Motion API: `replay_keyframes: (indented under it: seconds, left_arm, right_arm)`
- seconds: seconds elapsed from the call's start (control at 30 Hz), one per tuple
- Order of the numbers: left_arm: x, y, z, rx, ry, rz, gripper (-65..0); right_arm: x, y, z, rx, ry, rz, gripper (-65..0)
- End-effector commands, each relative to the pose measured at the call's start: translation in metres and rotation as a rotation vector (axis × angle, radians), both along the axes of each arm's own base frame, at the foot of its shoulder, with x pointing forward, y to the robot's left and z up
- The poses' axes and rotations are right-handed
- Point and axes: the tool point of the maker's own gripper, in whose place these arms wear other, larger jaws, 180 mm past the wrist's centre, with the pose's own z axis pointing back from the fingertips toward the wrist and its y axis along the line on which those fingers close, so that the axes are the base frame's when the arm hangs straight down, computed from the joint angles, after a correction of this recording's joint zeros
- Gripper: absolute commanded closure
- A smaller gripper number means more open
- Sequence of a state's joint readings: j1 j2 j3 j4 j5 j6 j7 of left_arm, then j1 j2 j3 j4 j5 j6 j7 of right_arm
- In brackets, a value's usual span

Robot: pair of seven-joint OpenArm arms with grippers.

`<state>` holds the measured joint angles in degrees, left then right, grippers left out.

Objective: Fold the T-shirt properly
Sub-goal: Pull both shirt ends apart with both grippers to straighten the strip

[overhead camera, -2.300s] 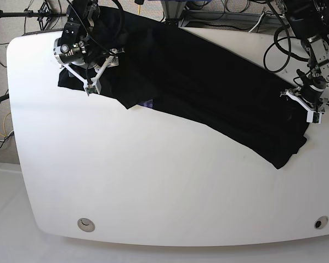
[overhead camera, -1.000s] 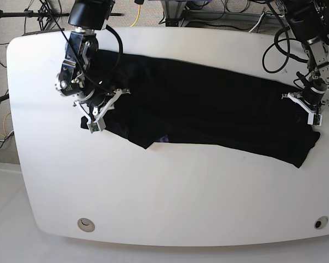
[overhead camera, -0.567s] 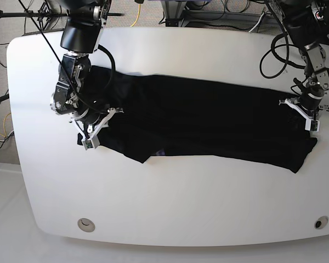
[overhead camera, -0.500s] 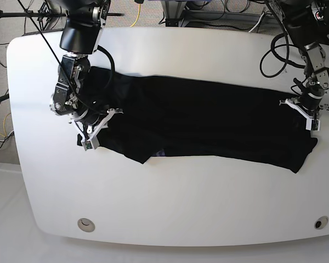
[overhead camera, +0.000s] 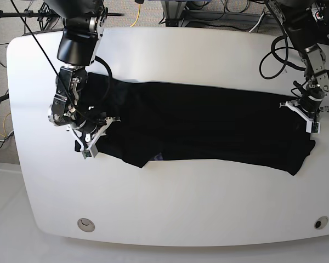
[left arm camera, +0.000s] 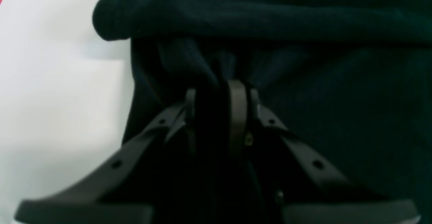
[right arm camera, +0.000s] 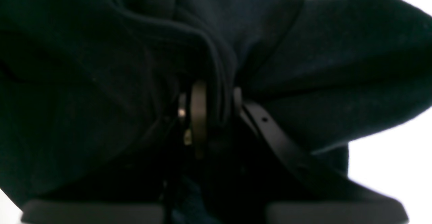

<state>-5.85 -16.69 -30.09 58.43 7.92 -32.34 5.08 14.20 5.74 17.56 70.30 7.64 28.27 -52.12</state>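
T-shirt (overhead camera: 208, 123) first: it lies across my white table (overhead camera: 170, 203) as one long dark band, running from the right arm's side of the base view to the left arm's side, already narrowed lengthwise so that it reads as a strip rather than a spread-out shirt. I judge that first lengthwise fold as roughly done, though not tidy: the near edge sags into a loose flap with a pale sliver of something showing under it, and the end under the left arm drops into an uneven point. What I think is left is the crosswise folding, bringing one end over the other, and squaring the edges so the stack is neat.

Both ends are in my grip. In the base view the right gripper (overhead camera: 92, 143) sits at the end beside the table's rounded edge, and its wrist view shows its jaws clenched on a thick bunched ridge of cloth (right arm camera: 216, 68), with fabric draped all around the fingers (right arm camera: 199, 116). The left gripper (overhead camera: 310, 118) pins the opposite end; its wrist view shows the jaws drawn together on a pinch of gathered cloth (left arm camera: 219, 72), with a rolled hem lying just beyond and bare table beside it.
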Motion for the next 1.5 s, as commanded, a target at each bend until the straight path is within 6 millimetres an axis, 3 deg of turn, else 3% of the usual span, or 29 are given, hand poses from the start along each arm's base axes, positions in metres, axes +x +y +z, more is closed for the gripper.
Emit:
replay_keyframes:
  seconds: [0.0, 0.53, 0.7, 1.1, 1.37, 1.47]
  left_arm:
    - [0.01, 0.019, 0.024, 0.045, -0.057, 0.022, -10.2]
    - [0.01, 0.023, 0.027, 0.052, -0.059, 0.024, -10.2]
    - [0.009, 0.022, 0.026, 0.051, -0.058, 0.024, -10.2]
    - [0.009, 0.025, 0.028, 0.05, -0.063, 0.034, -10.2]
    - [0.006, 0.042, 0.038, 0.042, -0.097, 0.089, -10.2]
    - [0.015, 0.042, 0.053, 0.056, -0.133, 0.085, -10.2]
  right_arm:
    - [-0.017, -0.025, -0.014, -0.116, 0.113, -0.017, -1.4]
    - [-0.032, -0.02, -0.026, -0.235, 0.158, 0.142, -1.5]
    - [-0.019, -0.014, -0.017, -0.251, 0.132, 0.174, -1.5]
    - [-0.011, -0.004, -0.011, -0.248, 0.112, 0.191, -1.6]
    - [0.0, -0.003, 0.008, -0.263, 0.054, 0.191, -1.8]
    - [0.002, -0.004, 0.018, -0.282, 0.044, 0.194, -2.4]
